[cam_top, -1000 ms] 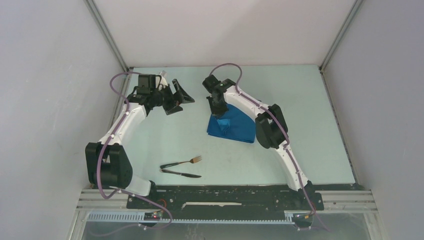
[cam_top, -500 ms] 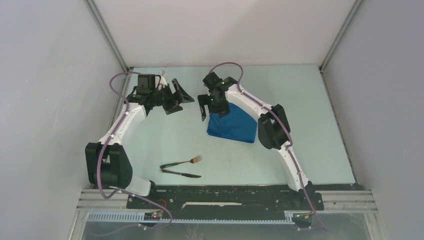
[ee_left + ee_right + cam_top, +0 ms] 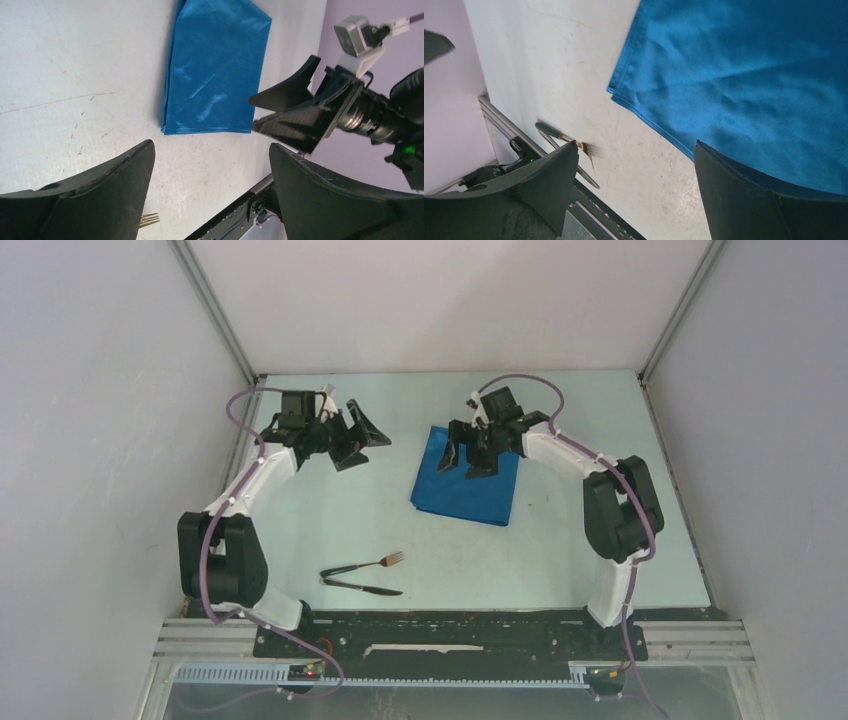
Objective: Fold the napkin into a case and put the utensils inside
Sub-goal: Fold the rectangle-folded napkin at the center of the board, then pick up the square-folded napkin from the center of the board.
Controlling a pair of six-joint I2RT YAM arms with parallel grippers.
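The bright blue napkin (image 3: pixel 462 485) lies flat and folded in the middle of the table, also in the left wrist view (image 3: pixel 215 65) and the right wrist view (image 3: pixel 744 75). My right gripper (image 3: pixel 466 458) hovers open over its far part, nothing between its fingers (image 3: pixel 634 147). My left gripper (image 3: pixel 366 448) stands open to the napkin's left, empty (image 3: pixel 211 150). The utensils lie near the front left, apart from both grippers: the fork (image 3: pixel 365 564) and the dark knife (image 3: pixel 362 588) side by side, also fork (image 3: pixel 569 140) and knife (image 3: pixel 576 167).
Grey walls with metal corner posts (image 3: pixel 215 315) close in the table on three sides. A black rail (image 3: pixel 440 625) runs along the near edge at the arm bases. Bare table (image 3: pixel 600 440) lies to the right of the napkin.
My right gripper opened and let go of the napkin, then rose and shifted slightly right. The napkin's raised fold dropped and it now lies flat. The left arm barely moved.
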